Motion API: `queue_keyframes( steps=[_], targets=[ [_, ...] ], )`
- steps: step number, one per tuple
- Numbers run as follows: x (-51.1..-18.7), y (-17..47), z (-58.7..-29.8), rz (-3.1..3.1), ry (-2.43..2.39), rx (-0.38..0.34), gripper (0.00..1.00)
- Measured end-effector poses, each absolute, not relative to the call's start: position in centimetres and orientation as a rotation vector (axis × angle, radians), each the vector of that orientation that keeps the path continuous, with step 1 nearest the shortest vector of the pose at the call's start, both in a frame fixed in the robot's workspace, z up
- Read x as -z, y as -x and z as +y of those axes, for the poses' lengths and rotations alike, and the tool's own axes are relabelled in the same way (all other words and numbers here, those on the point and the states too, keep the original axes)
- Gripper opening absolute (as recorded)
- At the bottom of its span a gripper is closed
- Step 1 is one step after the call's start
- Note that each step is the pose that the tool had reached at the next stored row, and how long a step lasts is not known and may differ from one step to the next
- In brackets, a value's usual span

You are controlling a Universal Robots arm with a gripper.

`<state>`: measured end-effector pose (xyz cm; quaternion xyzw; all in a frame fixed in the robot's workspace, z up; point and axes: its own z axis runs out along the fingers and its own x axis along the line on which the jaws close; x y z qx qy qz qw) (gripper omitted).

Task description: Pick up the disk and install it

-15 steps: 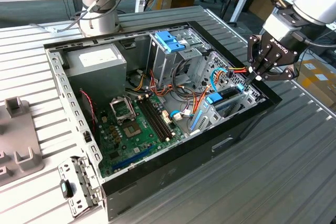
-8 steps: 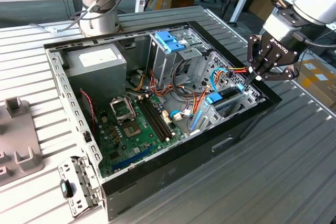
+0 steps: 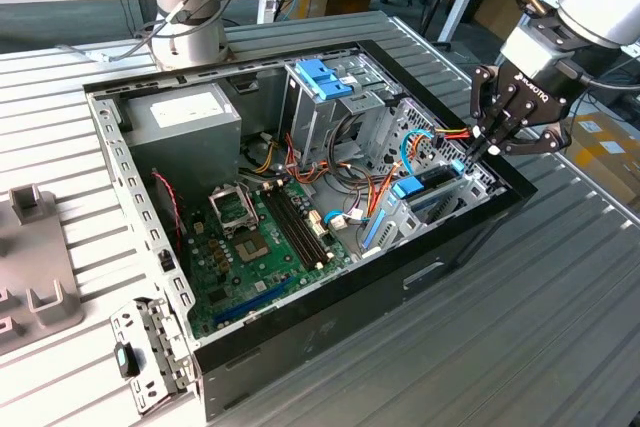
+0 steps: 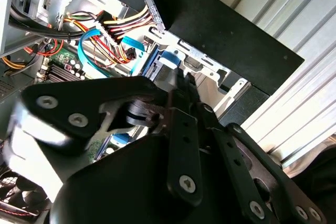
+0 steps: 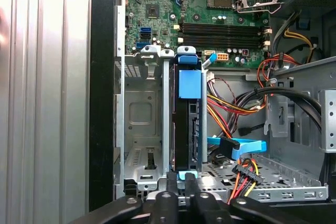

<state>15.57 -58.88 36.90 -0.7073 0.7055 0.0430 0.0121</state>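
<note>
Narrowed tight, the black claw is just beside the blue tab end of the dark blue-railed disk, likely stiff, weighty, shock-fragile.

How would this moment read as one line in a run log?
gripper: at one end of the disk | disk: on edge in the metal bay | bay: inside the open computer case
</note>
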Motion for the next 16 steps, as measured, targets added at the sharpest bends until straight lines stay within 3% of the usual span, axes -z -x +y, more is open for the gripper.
queue_keyframes(
  steps=[3, 4, 16],
  targets=[
    [-36.90, -15.57, -58.88, 2.200, 2.205, -0.134, 0.29],
    [-36.90, -15.58, -58.88, 2.199, 2.205, -0.134, 0.42],
    [-36.86, -16.39, -57.97, 2.180, 2.226, -0.135, 0.42]
  ],
)
